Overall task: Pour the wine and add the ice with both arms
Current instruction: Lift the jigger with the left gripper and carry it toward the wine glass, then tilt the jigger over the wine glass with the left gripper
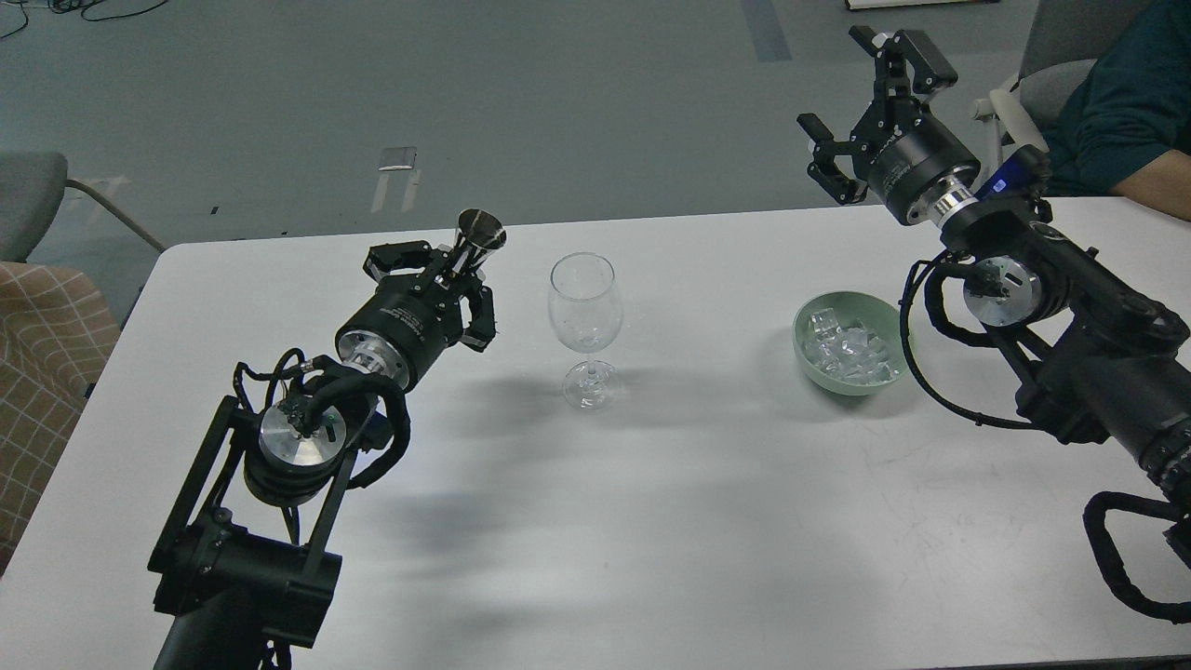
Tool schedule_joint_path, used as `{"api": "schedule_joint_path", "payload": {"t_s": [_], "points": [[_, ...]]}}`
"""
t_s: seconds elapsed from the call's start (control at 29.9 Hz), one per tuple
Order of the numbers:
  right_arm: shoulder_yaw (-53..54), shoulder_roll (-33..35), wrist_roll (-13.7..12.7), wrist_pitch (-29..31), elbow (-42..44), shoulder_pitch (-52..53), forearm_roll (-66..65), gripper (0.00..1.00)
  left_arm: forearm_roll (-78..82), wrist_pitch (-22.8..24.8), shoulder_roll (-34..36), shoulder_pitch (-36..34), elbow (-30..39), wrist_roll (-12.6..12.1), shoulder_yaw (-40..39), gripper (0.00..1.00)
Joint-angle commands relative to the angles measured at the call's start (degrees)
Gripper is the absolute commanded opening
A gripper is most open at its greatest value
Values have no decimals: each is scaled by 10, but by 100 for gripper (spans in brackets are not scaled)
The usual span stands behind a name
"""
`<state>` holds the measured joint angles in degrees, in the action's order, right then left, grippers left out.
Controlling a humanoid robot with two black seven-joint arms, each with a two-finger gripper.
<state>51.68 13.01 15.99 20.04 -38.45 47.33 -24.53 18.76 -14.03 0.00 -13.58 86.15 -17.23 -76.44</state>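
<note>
A clear, empty-looking wine glass (583,316) stands upright at the table's middle. My left gripper (456,270) is shut on a small steel measuring cup (479,233), held up just left of the glass rim and tilted toward it. No stream of wine shows. A pale green bowl (884,312) holds several ice cubes (849,352) right of the glass. My right gripper (870,88) is open and empty, raised high above and behind the bowl.
The white table (651,521) spans the view. A seated person in a dark teal sleeve (1126,112) is at the far right corner. A grey chair (28,200) and checked fabric (42,372) lie off the left edge.
</note>
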Motion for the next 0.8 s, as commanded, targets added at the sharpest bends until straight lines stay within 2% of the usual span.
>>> {"api": "schedule_joint_path", "payload": {"t_s": [0.0,0.77], "points": [[0,1,0,0,0,0,0,100,12,0,0,0,7,0,9,0],[0,4,1,0,0,-4,0,100,65,3,0,-8,6,1,39,0]]}}
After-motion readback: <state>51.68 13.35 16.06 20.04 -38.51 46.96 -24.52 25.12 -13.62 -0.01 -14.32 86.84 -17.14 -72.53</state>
